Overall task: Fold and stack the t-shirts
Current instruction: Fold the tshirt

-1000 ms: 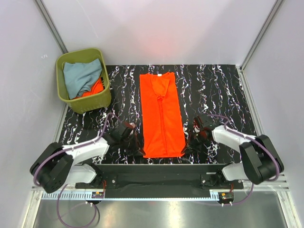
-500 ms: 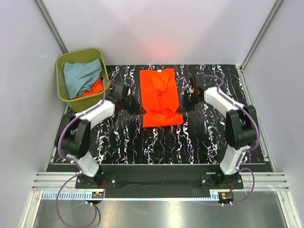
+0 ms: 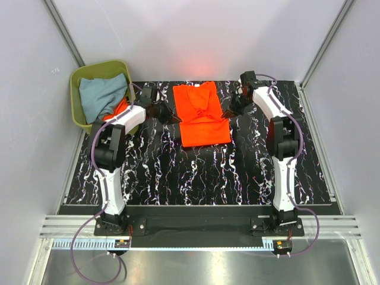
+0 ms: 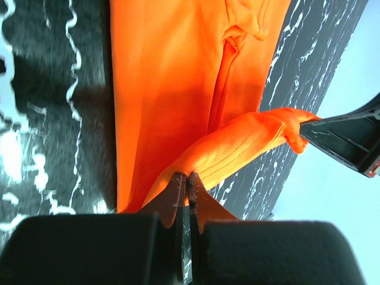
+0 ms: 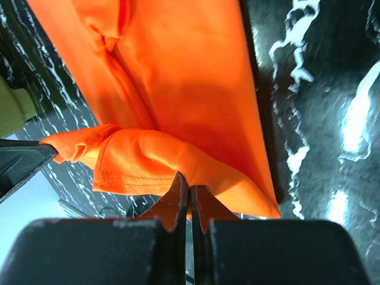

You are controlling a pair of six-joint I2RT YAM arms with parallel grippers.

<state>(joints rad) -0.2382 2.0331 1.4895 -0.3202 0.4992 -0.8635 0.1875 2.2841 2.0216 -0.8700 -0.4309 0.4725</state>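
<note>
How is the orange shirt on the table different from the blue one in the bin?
The orange t-shirt lies on the table, half folded; the grey-blue t-shirt sits crumpled in the olive-green bin. The left hand and right hand pinch the orange t-shirt; neither touches the grey-blue t-shirt. Both are soft cloth.

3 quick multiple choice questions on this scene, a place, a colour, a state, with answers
1. Where does the olive-green bin stand? A) far left corner of the table B) its near right corner C) between the arm bases
2. What colour is the topmost shirt in the bin? A) white B) pale grey-blue C) black
3. How is the left pincer? A) open in mid-air B) shut on the bin rim C) shut on the orange t-shirt

1 A: the top view shows it there.
2 B: grey-blue cloth lies uppermost.
3 C: it pinches the raised hem.
</note>
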